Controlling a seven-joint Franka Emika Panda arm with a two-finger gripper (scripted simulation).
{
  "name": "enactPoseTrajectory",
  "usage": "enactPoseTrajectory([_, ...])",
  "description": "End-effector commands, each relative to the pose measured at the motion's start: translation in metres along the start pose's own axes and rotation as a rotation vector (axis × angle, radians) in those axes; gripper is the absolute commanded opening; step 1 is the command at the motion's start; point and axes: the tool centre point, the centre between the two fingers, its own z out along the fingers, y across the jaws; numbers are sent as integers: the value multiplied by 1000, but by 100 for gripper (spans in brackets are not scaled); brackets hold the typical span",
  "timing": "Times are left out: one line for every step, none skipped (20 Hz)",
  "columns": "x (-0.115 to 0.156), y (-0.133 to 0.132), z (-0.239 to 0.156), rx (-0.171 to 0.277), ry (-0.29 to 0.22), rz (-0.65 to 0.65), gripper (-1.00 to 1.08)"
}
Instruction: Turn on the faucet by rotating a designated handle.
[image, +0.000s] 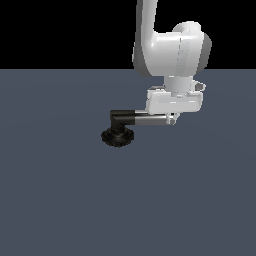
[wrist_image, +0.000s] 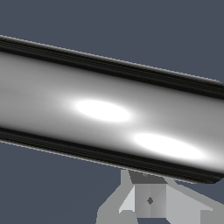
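Gripper (image: 171, 119) of the white Panda arm (image: 170, 50), exterior view: it hangs over the free end of the handle (image: 150, 119), at the exterior view's right of the faucet (image: 118, 131). Short fingertips reach down to the bar's level, but whether they are spread, closed or clamped on the bar cannot be told from here. The handle runs level from its black elbow above the post toward the exterior view's right. The round ridged base sits on the flat grey-blue floor (image: 60, 200).

Wrist view: the handle (wrist_image: 109, 113) fills the frame as a broad shiny grey cylinder, slightly tilted, with two bright highlights and dark edges. One grey finger (wrist_image: 151, 199) shows just beyond the bar. The jaws' spacing cannot be judged. Grey-blue floor (wrist_image: 131, 26) surrounds the bar.
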Motion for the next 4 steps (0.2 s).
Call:
enactPoseTrajectory([8, 13, -5, -10, 13, 8, -100])
enactPoseTrajectory([10, 15, -5, -10, 13, 8, -100])
enactPoseTrajectory([12, 17, -5, -10, 13, 8, -100])
enactPoseTrajectory([12, 17, -5, -10, 13, 8, -100])
